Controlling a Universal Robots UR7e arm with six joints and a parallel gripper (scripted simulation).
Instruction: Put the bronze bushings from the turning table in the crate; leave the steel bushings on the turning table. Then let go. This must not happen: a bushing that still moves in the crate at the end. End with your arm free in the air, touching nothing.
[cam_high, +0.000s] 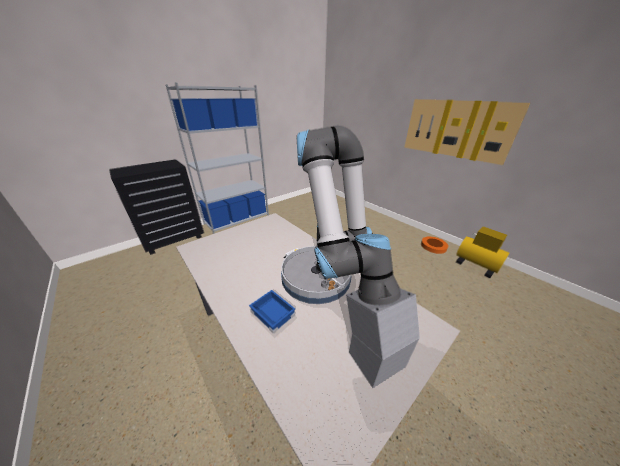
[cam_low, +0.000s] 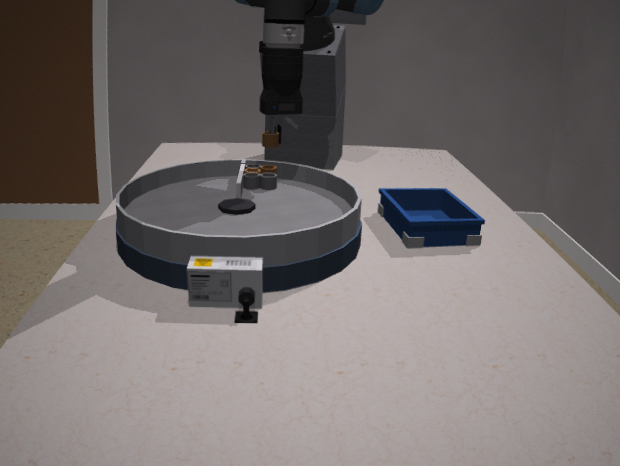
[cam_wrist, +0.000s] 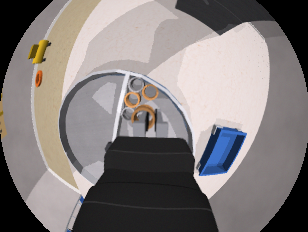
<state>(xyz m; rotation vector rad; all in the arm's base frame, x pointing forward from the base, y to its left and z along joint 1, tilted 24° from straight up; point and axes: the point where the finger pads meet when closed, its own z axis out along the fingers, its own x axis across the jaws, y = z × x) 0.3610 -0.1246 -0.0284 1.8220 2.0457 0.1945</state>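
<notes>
My gripper (cam_low: 276, 133) (cam_wrist: 152, 120) is shut on the wall of a bronze bushing (cam_low: 269, 139) (cam_wrist: 136, 117), one finger inside its bore. It holds the bushing upright above the turning table (cam_high: 299, 269) (cam_low: 175, 244) (cam_wrist: 85, 117). Two bronze bushings (cam_low: 269, 167) (cam_wrist: 132, 105) stand on the turning table near its rim, beside the divider. Steel bushings (cam_low: 251, 181) (cam_low: 269, 181) stand close in front of them, and one more steel bushing (cam_wrist: 131, 84) stands behind. The held bushing covers part of the group in the wrist view. The blue crate (cam_high: 260, 317) (cam_low: 443, 234) (cam_wrist: 233, 131) shows no bushing inside.
A light divider (cam_low: 240, 179) (cam_wrist: 120, 107) runs from the dark hub (cam_low: 236, 205) to the turning table's raised rim. A white box (cam_low: 225, 285) and a small black stand (cam_low: 246, 317) are at the rim's side away from the robot base (cam_high: 383, 325). The crate sits apart from the turning table.
</notes>
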